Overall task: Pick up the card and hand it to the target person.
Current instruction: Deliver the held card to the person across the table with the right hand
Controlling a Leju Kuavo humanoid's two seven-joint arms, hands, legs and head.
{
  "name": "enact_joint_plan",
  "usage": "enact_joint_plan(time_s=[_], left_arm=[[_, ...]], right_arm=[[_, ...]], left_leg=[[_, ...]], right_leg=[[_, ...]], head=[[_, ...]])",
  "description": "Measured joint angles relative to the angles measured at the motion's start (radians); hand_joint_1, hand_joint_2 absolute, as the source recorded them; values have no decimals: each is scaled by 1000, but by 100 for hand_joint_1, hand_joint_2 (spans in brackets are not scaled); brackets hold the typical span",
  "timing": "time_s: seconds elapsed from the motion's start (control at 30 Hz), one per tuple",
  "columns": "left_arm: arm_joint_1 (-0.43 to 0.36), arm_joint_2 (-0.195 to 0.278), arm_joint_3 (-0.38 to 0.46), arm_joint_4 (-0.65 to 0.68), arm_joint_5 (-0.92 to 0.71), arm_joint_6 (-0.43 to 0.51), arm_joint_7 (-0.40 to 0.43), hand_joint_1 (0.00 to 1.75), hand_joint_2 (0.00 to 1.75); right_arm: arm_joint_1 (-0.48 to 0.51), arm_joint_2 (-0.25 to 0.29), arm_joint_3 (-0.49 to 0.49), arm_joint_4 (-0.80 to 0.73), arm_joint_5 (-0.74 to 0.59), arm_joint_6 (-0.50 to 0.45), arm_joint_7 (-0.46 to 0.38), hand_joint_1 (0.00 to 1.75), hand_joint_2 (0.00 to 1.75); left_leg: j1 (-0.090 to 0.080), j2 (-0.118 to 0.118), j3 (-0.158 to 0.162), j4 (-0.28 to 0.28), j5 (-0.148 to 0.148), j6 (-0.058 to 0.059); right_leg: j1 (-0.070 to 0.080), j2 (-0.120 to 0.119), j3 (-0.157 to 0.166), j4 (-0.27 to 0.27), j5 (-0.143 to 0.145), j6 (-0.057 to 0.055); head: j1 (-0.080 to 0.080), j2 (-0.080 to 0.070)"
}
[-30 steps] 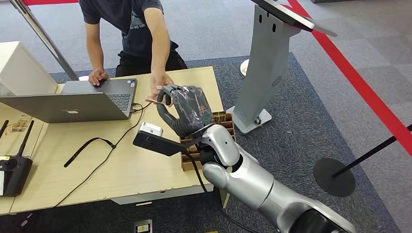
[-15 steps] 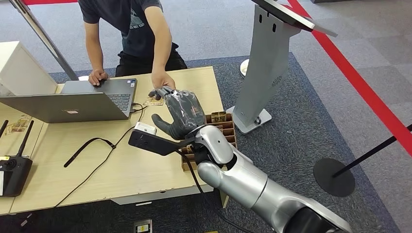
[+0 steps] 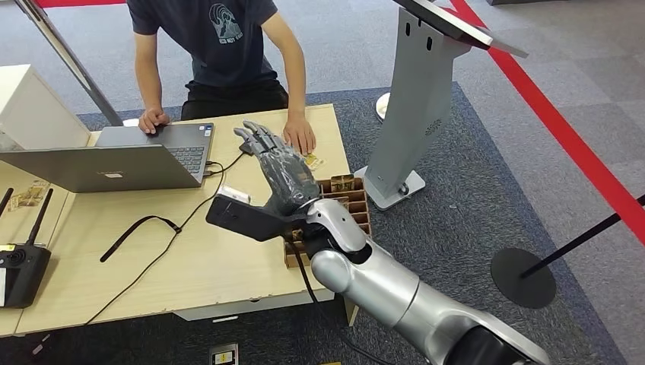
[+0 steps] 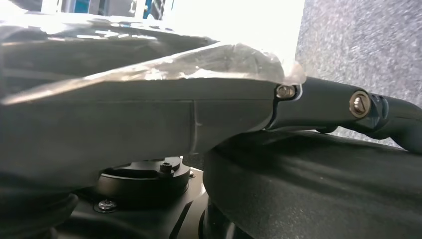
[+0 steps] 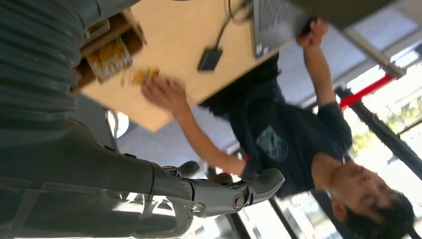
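Robot hand: your right robot hand (image 3: 280, 169) is raised over the desk (image 3: 190, 251), fingers stretched out and apart, holding nothing.
Left robot hand: you see it (image 4: 149, 119) close up in its wrist view; you cannot tell how far open it is.
Card: it lies on the far right part of the desk (image 3: 312, 160), just beside the person's hand (image 3: 299, 138), which rests flat there.
Box: a wooden compartment box (image 3: 342, 199) sits below your right arm.
Risk: lowering or pulling back carelessly, you could knock the box or snag the cable (image 3: 194, 215).
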Motion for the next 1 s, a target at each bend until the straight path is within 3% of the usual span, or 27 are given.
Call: enact_joint_plan(time_s=[0.13, 0.53, 0.63, 1.0], left_arm=[[-2, -4, 0, 0, 26, 30, 16, 0, 175], [-5, 2, -8, 0, 50, 7, 22, 0, 175], [-5, 5, -9, 0, 63, 4, 21, 0, 175], [-5, 7, -9, 4, 89, 4, 12, 0, 175]], right_arm=[[35, -14, -18, -8, -405, 129, 14, 0, 175], [203, -170, -100, -145, -1299, 232, -41, 0, 175], [239, -208, -120, -175, -1352, 230, -55, 0, 175], [260, -277, -147, -238, -1266, 164, -95, 0, 175]], left_leg=[[0, 0, 0, 0, 0, 0], [0, 0, 0, 0, -1, 1], [0, 1, 0, 0, -1, 1], [0, 1, 0, 0, -1, 1]], right_leg=[[0, 0, 0, 0, 0, 0], [0, 0, 0, -1, 0, 0], [0, 0, 0, -1, 0, 0], [0, 0, 0, -1, 0, 0]], head=[[0, 0], [0, 0], [0, 0], [0, 0]])
